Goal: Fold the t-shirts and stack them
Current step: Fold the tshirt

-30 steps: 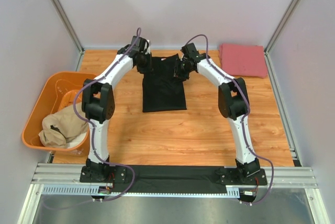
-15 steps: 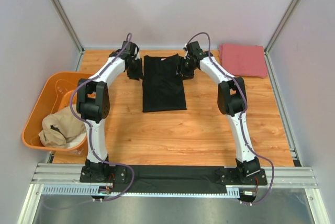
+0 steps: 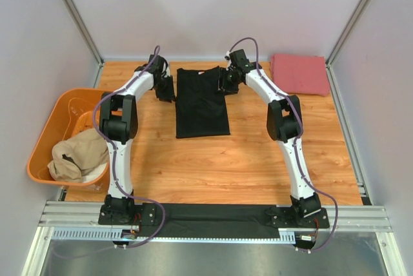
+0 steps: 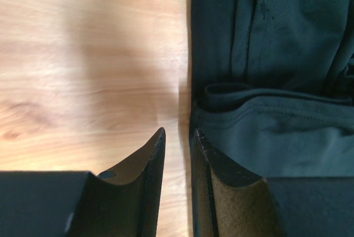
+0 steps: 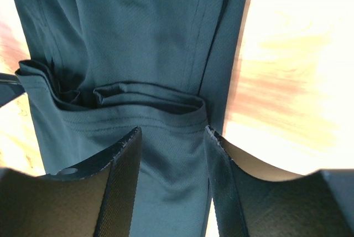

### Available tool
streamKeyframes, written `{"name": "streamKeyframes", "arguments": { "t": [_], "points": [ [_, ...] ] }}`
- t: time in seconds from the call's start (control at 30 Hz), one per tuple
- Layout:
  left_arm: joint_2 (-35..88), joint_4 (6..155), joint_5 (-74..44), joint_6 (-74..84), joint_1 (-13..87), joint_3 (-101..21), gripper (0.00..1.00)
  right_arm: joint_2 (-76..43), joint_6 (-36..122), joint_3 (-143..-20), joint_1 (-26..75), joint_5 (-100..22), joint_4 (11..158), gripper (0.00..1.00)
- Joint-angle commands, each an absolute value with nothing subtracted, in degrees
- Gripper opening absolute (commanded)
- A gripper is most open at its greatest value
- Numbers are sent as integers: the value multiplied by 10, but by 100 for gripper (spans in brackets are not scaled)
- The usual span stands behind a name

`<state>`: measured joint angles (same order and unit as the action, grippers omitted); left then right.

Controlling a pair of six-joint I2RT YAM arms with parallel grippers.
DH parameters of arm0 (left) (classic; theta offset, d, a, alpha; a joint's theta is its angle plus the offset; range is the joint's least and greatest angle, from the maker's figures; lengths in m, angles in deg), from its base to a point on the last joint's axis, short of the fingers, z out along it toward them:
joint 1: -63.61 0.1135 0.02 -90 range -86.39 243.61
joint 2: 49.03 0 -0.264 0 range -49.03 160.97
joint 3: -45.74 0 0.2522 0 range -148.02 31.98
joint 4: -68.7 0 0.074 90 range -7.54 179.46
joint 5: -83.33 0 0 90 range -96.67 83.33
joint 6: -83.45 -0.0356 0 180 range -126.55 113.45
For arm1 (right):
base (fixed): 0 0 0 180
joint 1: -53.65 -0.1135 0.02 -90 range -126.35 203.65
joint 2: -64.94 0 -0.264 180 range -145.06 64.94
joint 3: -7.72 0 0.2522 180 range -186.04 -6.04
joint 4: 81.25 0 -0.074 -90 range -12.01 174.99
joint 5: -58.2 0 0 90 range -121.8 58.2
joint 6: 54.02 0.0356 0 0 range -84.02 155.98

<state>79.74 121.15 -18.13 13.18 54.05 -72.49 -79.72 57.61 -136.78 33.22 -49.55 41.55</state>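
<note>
Overhead, both arms were extended to the far end of the desk (image 3: 226, 160), one on each side of the black t-shirt (image 3: 202, 105). It lay flat between the two hands as a long narrow strip with its sleeves turned in.

The left hand (image 4: 179, 133) sat just off the shirt's edge. Bare wood lay to its left and ahead, and the dark cloth lay directly to its right, with one fingertip about on the edge line. Its fingers (image 4: 145, 187) were barely spread, with a thin slit of desk showing between them, and they pinched nothing.

The right hand (image 5: 172, 129) hung over the shirt's other edge, its fingers (image 5: 119, 187) moderately spread with cloth under the gap. A folded sleeve hem ran across just ahead of the tips, and bare wood lay to its right. Whether the pads touched the cloth could not be told.

To the right of the right hand, at the far right corner, the pinkish-red t-shirt (image 3: 299, 73) lay folded, well apart from the black one. Well away from the left hand, at the desk's left edge, stood the orange tub (image 3: 46, 129). The tan t-shirt (image 3: 79, 153) lay bunched in its near end.

From above, each wrist hid its own fingertips. Both wrist views cut the black shirt off at the frame edges.
</note>
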Motion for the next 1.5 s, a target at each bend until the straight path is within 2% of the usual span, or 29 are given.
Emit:
{"name": "streamKeyframes", "arguments": {
  "t": [0.0,0.17,0.3,0.4,0.5,0.53,0.57,0.77,0.8,0.83,0.87,0.9,1.0,1.1,1.2,1.23,1.27,1.3,1.37,1.4,1.47],
  "points": [
    [806,1192,-203,139,541,-755,34,-820,572,-1402,338,-489,431,50],
    [814,1180,-212,152,542,-759,36,-827,567,-1405,338,-487,429,48],
    [824,1181,-212,160,543,-769,35,-831,565,-1407,340,-483,431,41],
    [831,1185,-209,167,546,-774,33,-833,572,-1410,344,-480,434,21],
    [841,1195,-208,173,546,-781,31,-832,576,-1412,351,-479,434,12],
    [843,1196,-208,173,547,-782,31,-831,576,-1413,352,-476,432,3],
    [846,1198,-208,173,547,-782,31,-826,576,-1412,354,-465,431,0],
    [847,1202,-199,168,548,-781,30,-787,576,-1366,359,-452,467,0],
    [847,1202,-197,169,548,-781,30,-794,577,-1369,359,-460,474,4],
    [847,1206,-195,170,549,-781,29,-803,575,-1393,360,-473,469,14],
    [844,1209,-192,171,549,-782,29,-819,575,-1407,360,-476,451,28],
    [840,1210,-188,171,549,-782,29,-819,573,-1420,360,-478,442,28],
    [815,1229,-168,168,549,-782,32,-821,572,-1432,362,-471,425,41],
    [768,1239,-155,164,549,-772,34,-792,569,-1421,372,-445,395,45],
    [718,1201,-201,181,549,-732,34,-753,594,-1377,376,-487,422,45],
    [703,1151,-226,209,549,-698,33,-741,609,-1364,375,-536,440,44],
    [699,1115,-284,226,549,-677,29,-738,655,-1353,373,-560,484,42],
    [698,1073,-316,245,549,-658,27,-740,676,-1335,372,-582,507,35],
    [721,988,-383,308,546,-634,23,-755,723,-1326,362,-643,556,29],
    [732,958,-407,330,545,-629,21,-765,766,-1330,357,-662,597,22],
    [763,877,-438,377,539,-621,18,-793,813,-1330,346,-719,668,17]
  ]
}}
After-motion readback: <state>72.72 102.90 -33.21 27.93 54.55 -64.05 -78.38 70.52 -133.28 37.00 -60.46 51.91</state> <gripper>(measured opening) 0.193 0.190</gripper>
